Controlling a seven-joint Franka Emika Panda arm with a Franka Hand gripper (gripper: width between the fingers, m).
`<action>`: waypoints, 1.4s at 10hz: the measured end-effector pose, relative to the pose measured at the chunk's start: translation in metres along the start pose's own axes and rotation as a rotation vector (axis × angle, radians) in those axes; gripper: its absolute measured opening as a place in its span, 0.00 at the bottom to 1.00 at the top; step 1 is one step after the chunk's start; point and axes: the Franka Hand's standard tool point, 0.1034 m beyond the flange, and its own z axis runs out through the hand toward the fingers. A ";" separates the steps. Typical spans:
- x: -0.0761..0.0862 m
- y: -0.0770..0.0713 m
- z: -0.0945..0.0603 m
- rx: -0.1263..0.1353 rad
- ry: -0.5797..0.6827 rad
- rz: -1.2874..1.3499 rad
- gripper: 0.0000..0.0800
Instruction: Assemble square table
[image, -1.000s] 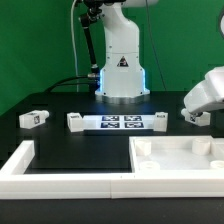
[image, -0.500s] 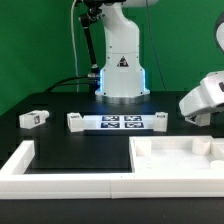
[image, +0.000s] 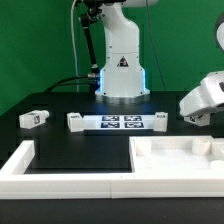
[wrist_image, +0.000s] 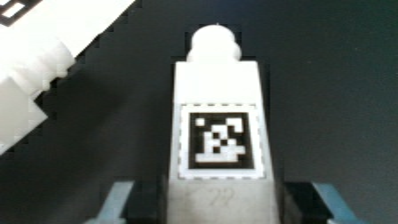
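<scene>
Closing squarely on the white table leg (wrist_image: 221, 110) looks like the step in hand: in the wrist view the gripper (wrist_image: 217, 205) straddles the leg's tagged body with 1 finger (wrist_image: 125, 205) on each side, though whether the pads already press it I cannot tell. This leg lies on the black table (image: 60, 135) at the exterior view's right, near the far edge of the square tabletop (image: 178, 156), showing there under the gripper. A good grasp keeps the leg centred and parallel between the fingers, lifting only once both pads bear evenly.
</scene>
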 end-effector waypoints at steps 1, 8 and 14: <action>0.000 0.000 0.000 0.000 0.000 0.000 0.36; -0.027 0.056 -0.110 0.061 0.089 0.042 0.36; -0.031 0.106 -0.179 0.054 0.629 0.054 0.36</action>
